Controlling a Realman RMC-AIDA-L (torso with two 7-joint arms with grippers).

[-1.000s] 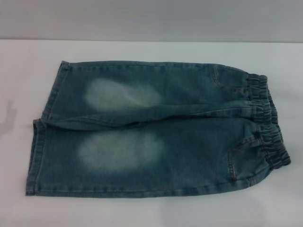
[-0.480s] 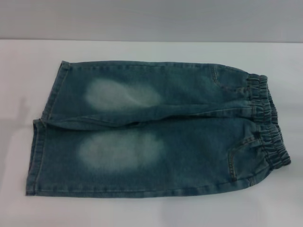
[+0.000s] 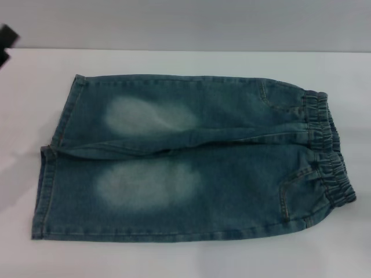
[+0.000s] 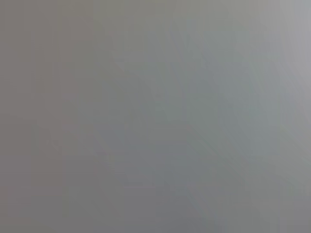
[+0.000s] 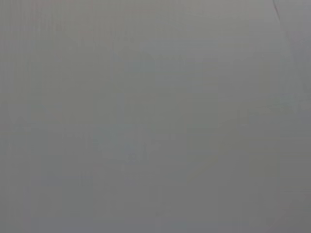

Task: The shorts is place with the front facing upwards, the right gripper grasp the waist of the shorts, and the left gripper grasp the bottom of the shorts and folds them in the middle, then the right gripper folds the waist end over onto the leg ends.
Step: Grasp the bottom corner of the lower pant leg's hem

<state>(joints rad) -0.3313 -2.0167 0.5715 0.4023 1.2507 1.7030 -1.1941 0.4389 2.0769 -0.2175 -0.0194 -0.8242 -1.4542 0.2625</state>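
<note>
The shorts [image 3: 191, 162] lie spread flat on the white table [image 3: 185, 260] in the head view, blue-green denim with a pale faded patch on each leg. Their gathered elastic waist [image 3: 327, 153] is at the right. The bottom of the shorts [image 3: 49, 168], the two straight leg ends, is at the left. A small black part of my left gripper [image 3: 6, 45] shows at the far left edge, above and behind the far leg hem and well apart from the cloth. My right gripper is out of view. Both wrist views show only plain grey.
White tabletop surrounds the shorts on all sides, with a wider strip at the left than at the right. A grey wall [image 3: 185, 23] rises behind the table's far edge.
A black part of my left gripper has come into view at the upper left edge, where nothing showed before. The shorts have not moved.
</note>
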